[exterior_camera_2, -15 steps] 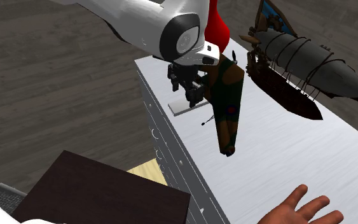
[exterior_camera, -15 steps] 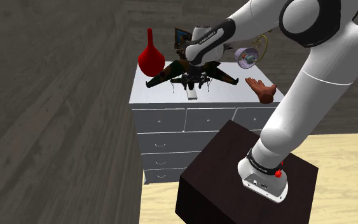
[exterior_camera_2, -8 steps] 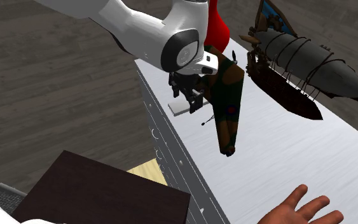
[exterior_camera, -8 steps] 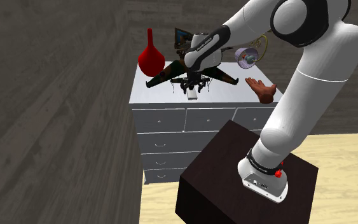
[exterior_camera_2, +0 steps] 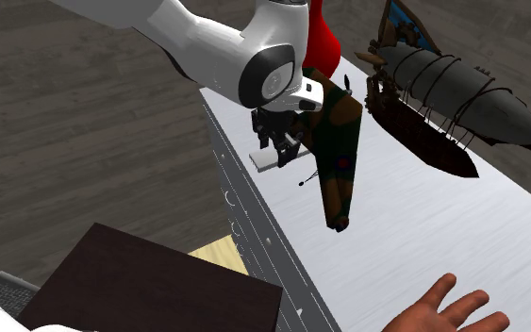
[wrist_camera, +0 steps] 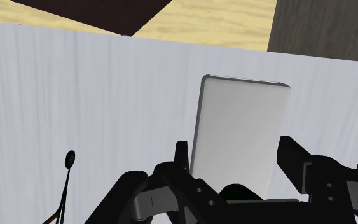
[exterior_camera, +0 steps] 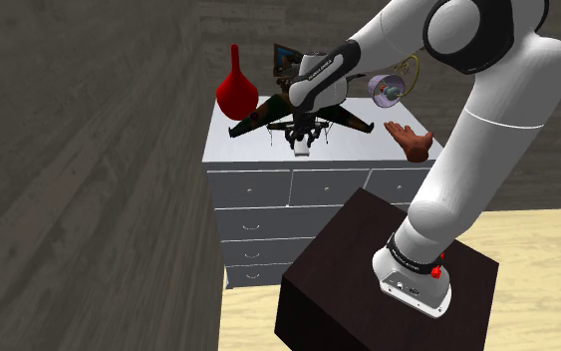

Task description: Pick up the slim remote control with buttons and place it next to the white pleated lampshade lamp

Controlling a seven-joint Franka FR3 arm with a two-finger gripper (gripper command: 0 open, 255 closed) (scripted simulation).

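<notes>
Jaws straddle the grey remote, toy plane just beside.

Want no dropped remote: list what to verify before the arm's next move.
1. The remote lies flat on the dresser: ok.
2. The gripper is down and centred over the remote: ok.
3. Grip secure enough to lift: cannot tell.
4. Lift path clear of the plane close beside the gripper: cannot tell.
5. Drop spot beside the lamp picked out: cannot tell.
</notes>
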